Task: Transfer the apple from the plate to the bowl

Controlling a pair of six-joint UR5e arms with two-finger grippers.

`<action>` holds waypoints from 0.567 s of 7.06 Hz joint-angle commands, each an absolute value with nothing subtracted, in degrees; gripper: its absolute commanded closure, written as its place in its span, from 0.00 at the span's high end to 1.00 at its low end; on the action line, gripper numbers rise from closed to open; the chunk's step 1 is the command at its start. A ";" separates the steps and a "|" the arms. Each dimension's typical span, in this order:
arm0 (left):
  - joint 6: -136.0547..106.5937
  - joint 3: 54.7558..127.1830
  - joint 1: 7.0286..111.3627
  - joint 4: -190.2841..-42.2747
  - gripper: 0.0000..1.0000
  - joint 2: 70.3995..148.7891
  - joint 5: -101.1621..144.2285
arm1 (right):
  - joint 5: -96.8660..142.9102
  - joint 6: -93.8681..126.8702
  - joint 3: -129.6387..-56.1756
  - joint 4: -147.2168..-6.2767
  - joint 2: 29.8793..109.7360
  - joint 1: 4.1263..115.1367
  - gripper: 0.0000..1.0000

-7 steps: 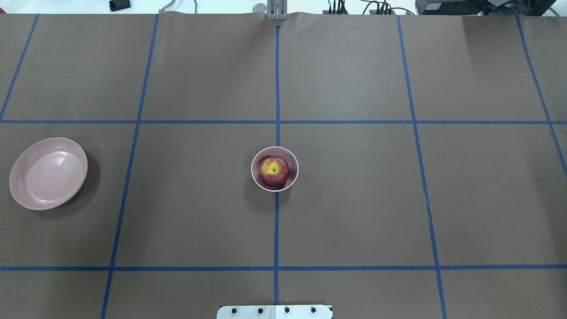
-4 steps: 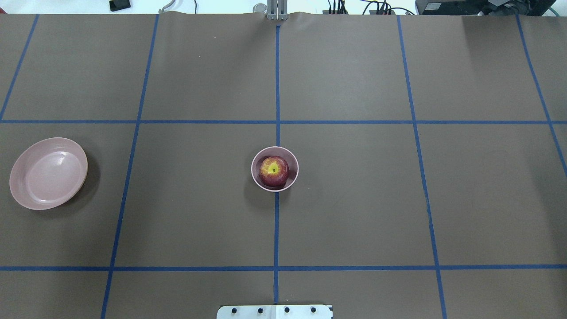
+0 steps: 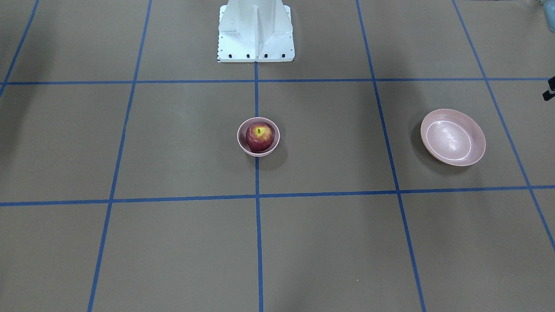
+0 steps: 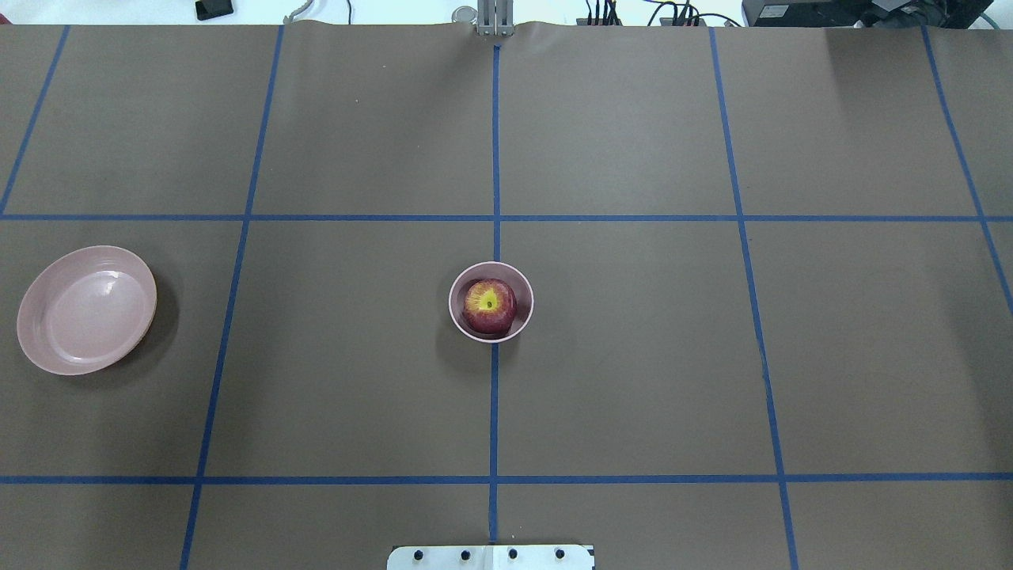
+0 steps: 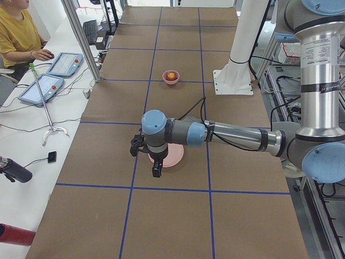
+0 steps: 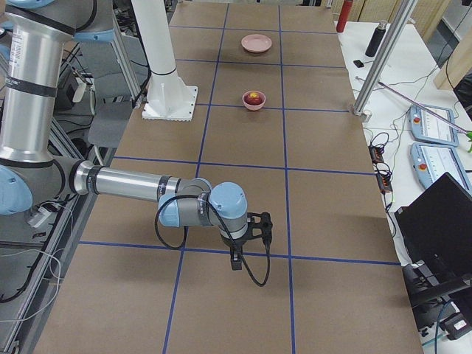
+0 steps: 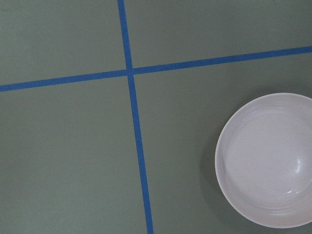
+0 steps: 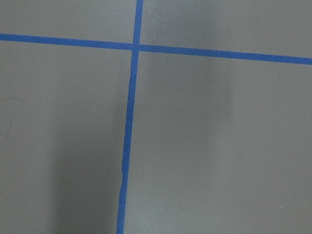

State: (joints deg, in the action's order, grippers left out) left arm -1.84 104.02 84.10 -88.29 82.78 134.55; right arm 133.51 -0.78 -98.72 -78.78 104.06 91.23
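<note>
The dark-red apple (image 4: 489, 305) with a yellow-green stem patch sits inside the small deep pink bowl (image 4: 529, 301) at the table's centre, also in the front view, apple (image 3: 259, 136) in bowl (image 3: 239, 138). The wide pink plate (image 4: 87, 309) lies empty at the left side; it also shows in the left wrist view (image 7: 268, 156). My left gripper (image 5: 156, 172) hangs beside the plate (image 5: 177, 157), far from the bowl. My right gripper (image 6: 234, 262) hangs over bare table at the other end. I cannot tell if either is open or shut.
The white robot base (image 3: 256, 30) stands at the table's near-robot edge. Blue tape lines grid the brown table. An operator (image 5: 16, 38) sits beside control pendants (image 5: 48, 86) off the table's far side. A laptop (image 6: 442, 221) and bottles (image 6: 380, 37) stand there too.
</note>
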 commanded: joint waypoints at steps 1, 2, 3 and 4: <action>-1.49 103.36 84.46 -88.50 0.98 80.26 134.74 | 134.12 0.43 -98.88 -79.62 103.19 91.14 1.00; -1.41 103.62 84.81 -88.51 0.98 79.20 134.82 | 134.12 0.53 -98.79 -79.80 102.92 91.14 1.00; -1.41 103.97 85.08 -88.59 0.98 78.23 134.91 | 134.12 0.53 -98.70 -79.80 103.01 91.14 1.00; -1.41 104.06 85.51 -88.59 0.98 78.22 134.91 | 134.12 0.53 -98.70 -79.80 103.01 91.14 1.00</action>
State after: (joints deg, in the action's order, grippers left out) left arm -1.42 103.87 85.06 -88.56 78.68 134.87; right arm 134.11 0.49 -98.75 -79.76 103.04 91.15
